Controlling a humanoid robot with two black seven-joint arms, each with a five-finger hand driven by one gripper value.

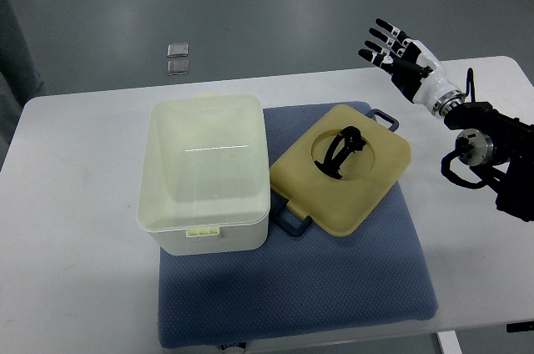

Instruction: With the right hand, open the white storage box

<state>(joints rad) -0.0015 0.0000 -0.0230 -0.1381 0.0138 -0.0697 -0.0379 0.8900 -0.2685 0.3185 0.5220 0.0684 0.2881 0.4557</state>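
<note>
A white storage box [207,174] is seen on a white table [75,204], its near part resting on the left end of a blue cushion [334,287] that is spread over the table. The box's top is translucent and a small latch shows at its near edge; whether a lid is on it cannot be told. Just right of the box, on the cushion, a cream-yellow lid [342,170] is laid flat, with a round recess holding a black handle [340,152] and dark clips at two edges. Well right of the box and beyond the cushion's far right corner, the right hand [399,55] is held in the air, fingers spread and nothing grasped. Beyond the box, two small squares [178,58] are seen on the grey floor.
</note>
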